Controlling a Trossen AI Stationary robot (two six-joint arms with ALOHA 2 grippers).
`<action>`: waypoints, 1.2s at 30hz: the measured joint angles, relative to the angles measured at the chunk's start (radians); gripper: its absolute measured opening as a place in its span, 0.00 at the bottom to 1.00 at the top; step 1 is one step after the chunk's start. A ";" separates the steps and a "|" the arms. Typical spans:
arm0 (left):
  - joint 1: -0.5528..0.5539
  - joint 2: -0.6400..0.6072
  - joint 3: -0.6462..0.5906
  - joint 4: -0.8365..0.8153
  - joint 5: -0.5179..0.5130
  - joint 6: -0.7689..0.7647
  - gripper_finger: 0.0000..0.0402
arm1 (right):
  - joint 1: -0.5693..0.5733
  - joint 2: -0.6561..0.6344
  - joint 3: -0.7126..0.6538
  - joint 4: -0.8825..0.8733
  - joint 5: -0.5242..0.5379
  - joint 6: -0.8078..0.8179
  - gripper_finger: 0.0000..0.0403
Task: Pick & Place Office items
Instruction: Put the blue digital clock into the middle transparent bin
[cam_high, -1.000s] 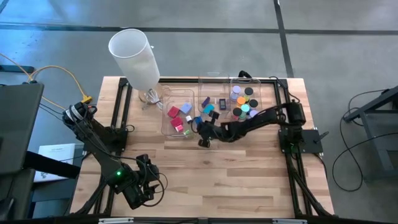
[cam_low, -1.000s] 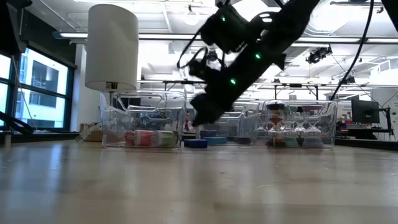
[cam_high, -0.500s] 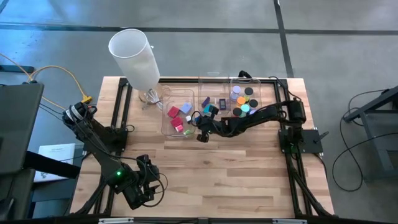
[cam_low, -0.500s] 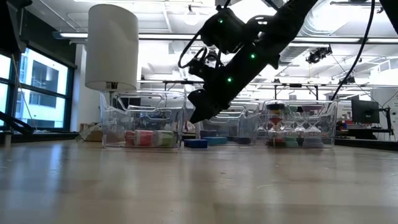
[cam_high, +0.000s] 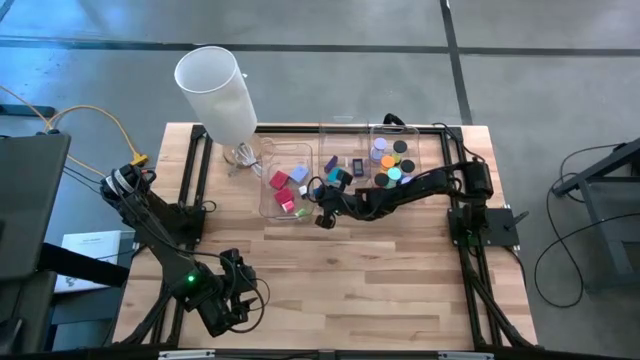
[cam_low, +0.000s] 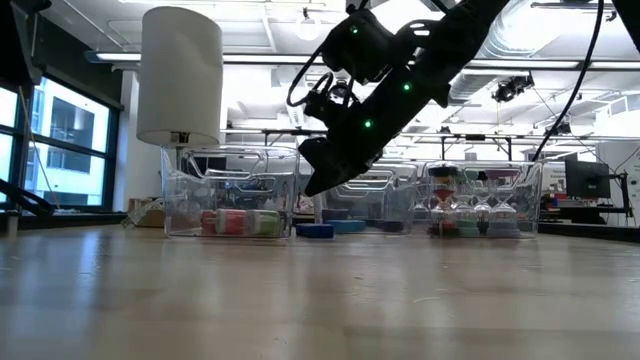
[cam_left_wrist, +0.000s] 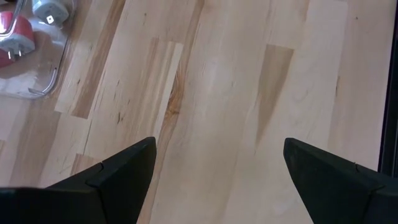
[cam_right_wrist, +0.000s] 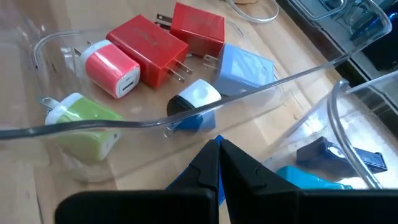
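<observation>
Red plug blocks (cam_right_wrist: 152, 46) bear no readable writing; right hand (cam_right_wrist: 219, 163) pressed together, left hand (cam_left_wrist: 214, 168) spread.

The high camera looks straight down on the whole wooden desk (cam_high: 340, 270). The low camera sits at desk height, facing level across toward the clear plastic bins (cam_low: 230, 205); both views share those bins and the tall white cylinder (cam_high: 220, 95). The left wrist camera faces bare boards closely. The right wrist camera peers closely into one bin.
</observation>
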 joint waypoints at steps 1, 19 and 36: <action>0.000 0.000 0.000 0.000 0.000 0.000 0.86 | 0.000 0.000 0.000 0.000 0.001 0.001 0.00; 0.000 0.000 0.000 0.000 0.000 0.007 0.86 | 0.038 0.000 -0.007 -0.034 0.102 -0.033 0.00; 0.000 0.000 0.000 0.003 0.000 0.006 0.86 | 0.030 0.014 -0.002 0.028 0.030 -0.044 0.00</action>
